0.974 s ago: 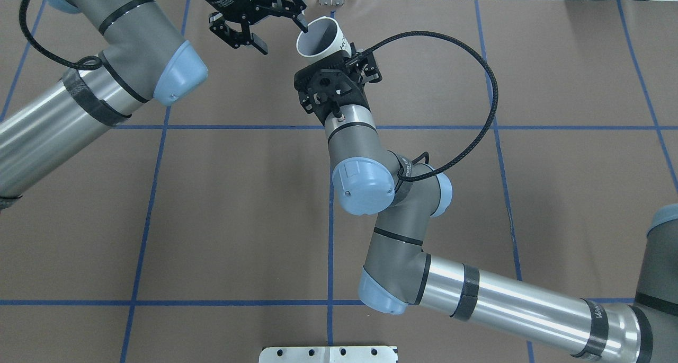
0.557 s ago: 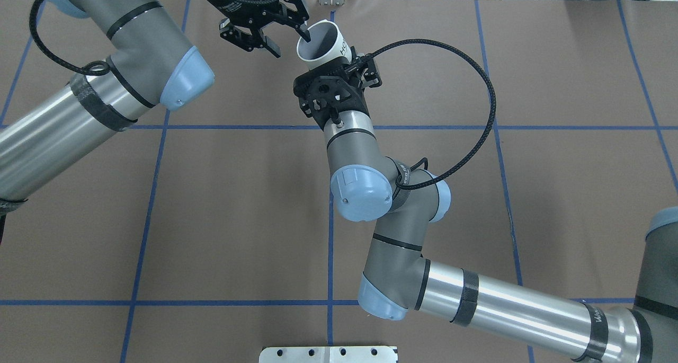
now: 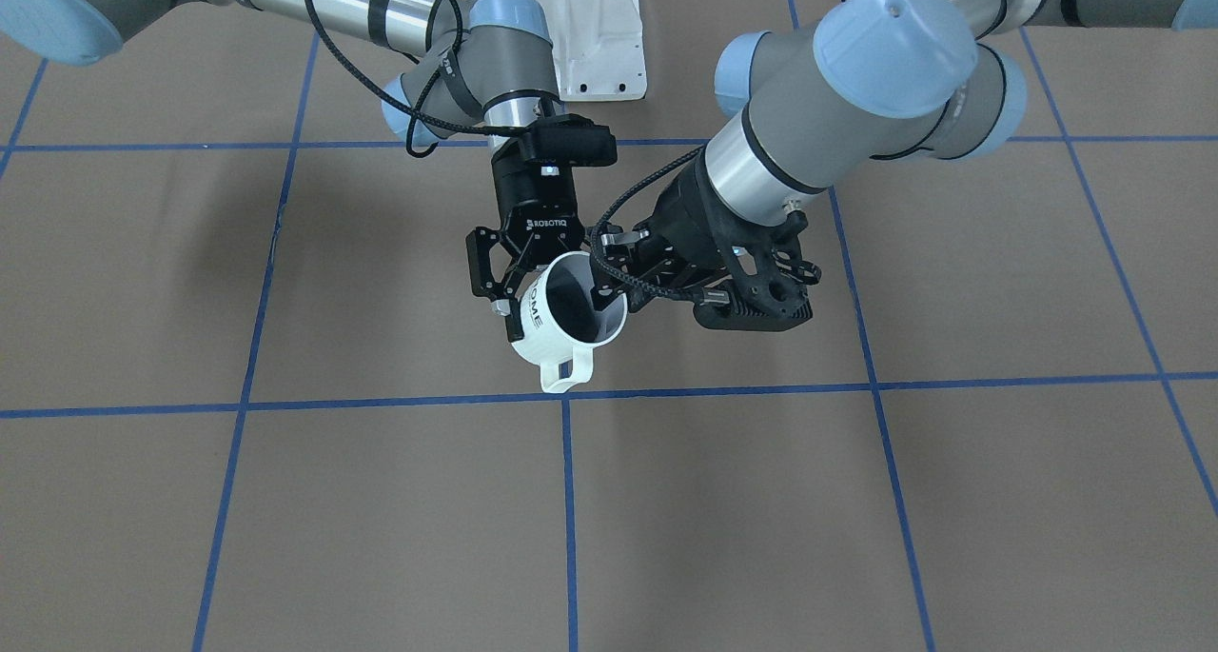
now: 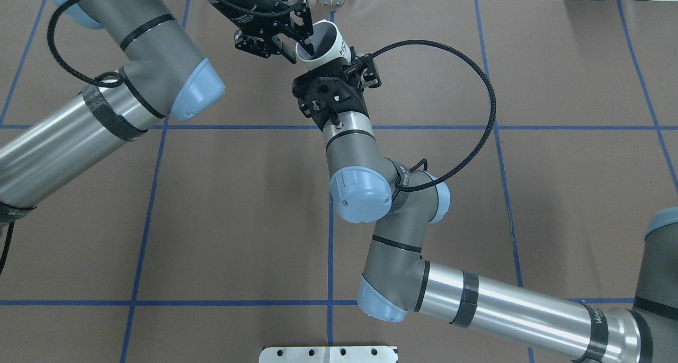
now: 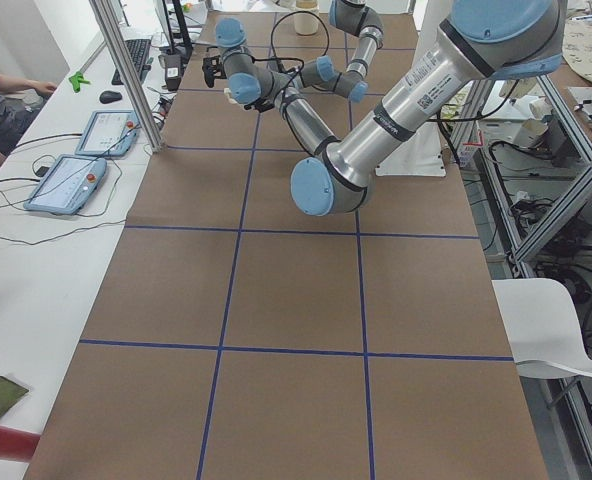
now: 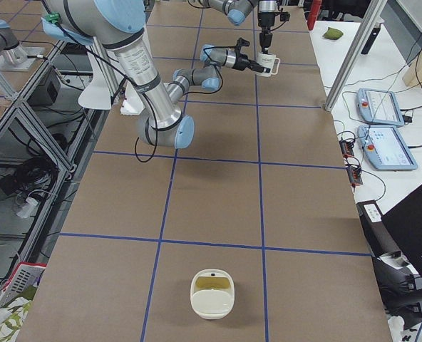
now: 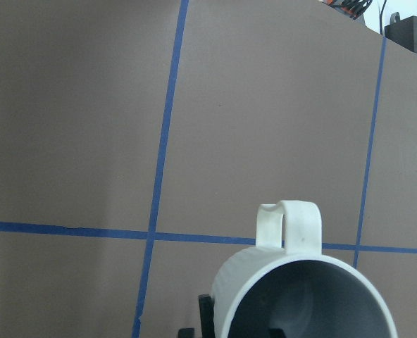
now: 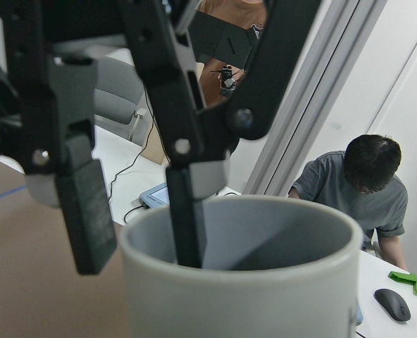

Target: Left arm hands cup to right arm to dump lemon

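Observation:
The white cup with black "HOME" lettering hangs in the air at the table's far middle, handle towards the operators' side. My right gripper, marked ROBOTIQ, is shut on its sides; it also shows in the overhead view under the cup. My left gripper is open and straddles the cup's rim, one finger inside the cup and the other outside the wall. The left wrist view shows the cup from above, its inside grey. The lemon is not visible in the cup.
The brown table carries blue tape lines. A white bowl with something yellowish in it sits near the table's right end. A metal post and tablets stand on the operators' side, where a person sits.
My left gripper has moved right and down onto the cup's rim, and one finger now reaches inside. The right arm has kept hold of the cup and barely moved.

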Motion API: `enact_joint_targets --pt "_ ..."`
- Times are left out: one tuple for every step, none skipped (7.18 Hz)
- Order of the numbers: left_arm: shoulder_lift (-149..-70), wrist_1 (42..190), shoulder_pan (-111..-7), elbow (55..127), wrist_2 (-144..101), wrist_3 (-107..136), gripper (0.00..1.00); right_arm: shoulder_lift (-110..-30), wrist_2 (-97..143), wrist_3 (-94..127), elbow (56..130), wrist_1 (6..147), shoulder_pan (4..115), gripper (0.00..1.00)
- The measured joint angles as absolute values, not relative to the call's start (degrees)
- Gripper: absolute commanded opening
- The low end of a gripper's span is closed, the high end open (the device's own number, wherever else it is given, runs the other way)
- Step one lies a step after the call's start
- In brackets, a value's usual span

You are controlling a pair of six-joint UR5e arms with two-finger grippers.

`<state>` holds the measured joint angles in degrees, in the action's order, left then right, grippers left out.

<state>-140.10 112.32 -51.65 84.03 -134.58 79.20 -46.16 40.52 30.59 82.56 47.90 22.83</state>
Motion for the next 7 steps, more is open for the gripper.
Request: enact_joint_targets --pt "-140.1 112.3 -51.6 84.0 -134.5 79.2 0.35 -46.2 40.5 30.5 82.7 47.9 22.8 0.02" --pt "-140.1 112.3 -51.5 84.0 -134.4 79.2 0.09 -46.3 40.5 30.5 82.8 47.9 22.8 0.13" --pt "-140.1 112.3 -51.5 84.0 -134.2 79.2 0.00 -46.4 40.5 30.4 82.8 47.9 22.8 0.55" --pt "-140.1 112.3 -51.4 84.0 -133.8 79.4 0.00 -46.6 40.3 30.3 82.9 47.9 22.7 0.86" --pt "-140.1 112.3 -51.3 84.0 -133.4 79.8 0.00 -46.8 39.7 30.3 82.9 47.9 22.6 0.99" --pt "-140.2 112.3 -51.2 84.0 -133.1 80.2 0.00 -47.0 38.9 30.3 82.9 47.9 22.3 0.99" --pt "-140.2 112.2 -51.3 84.0 -132.9 80.3 0.00 -47.2 38.5 30.3 82.9 47.9 21.9 0.99"
